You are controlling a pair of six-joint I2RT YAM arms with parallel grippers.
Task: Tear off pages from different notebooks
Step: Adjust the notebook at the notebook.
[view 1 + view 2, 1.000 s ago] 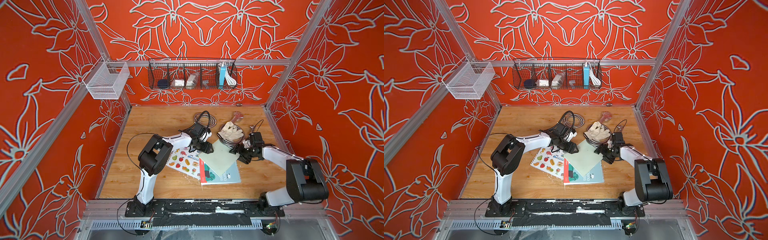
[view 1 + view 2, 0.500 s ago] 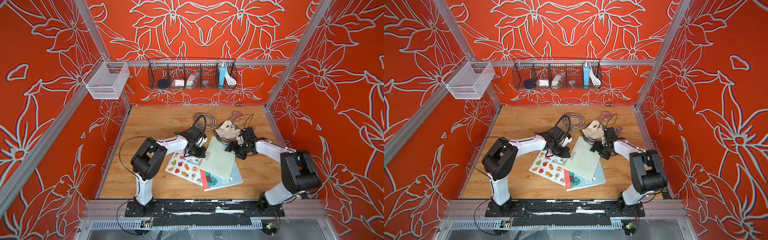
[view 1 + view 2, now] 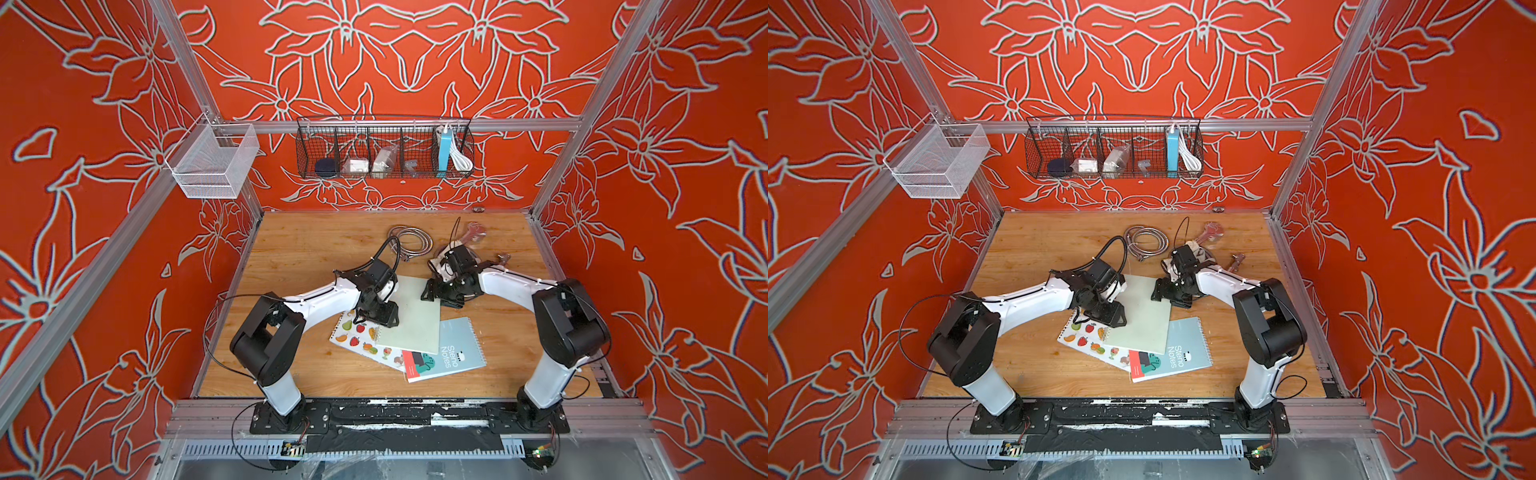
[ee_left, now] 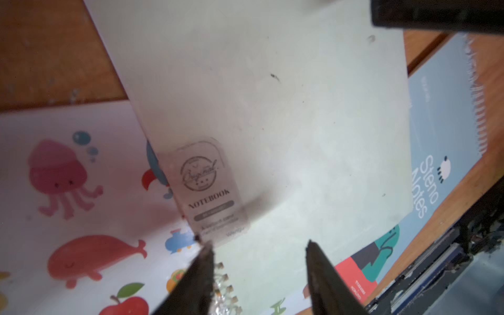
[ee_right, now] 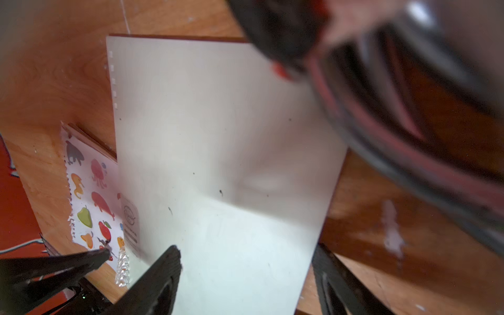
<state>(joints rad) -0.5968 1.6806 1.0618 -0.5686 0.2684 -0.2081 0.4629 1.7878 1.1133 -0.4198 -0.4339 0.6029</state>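
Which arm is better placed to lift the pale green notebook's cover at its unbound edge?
Probably right: the right gripper, fingers open, straddles the pale green notebook at its unbound edge. The left gripper hovers open by the spiral binding, better for pinning.

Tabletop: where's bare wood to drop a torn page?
Free: far-left wood beside the coiled hose; near-edge strip in front of the Steno notebook. Crowded: centre, where left gripper and right gripper sit at the notebook stack.

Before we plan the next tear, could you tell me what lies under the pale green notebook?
The pale green notebook overlaps the picture-covered notebook and the blue Steno Notes notebook. What else lies beneath is hidden.
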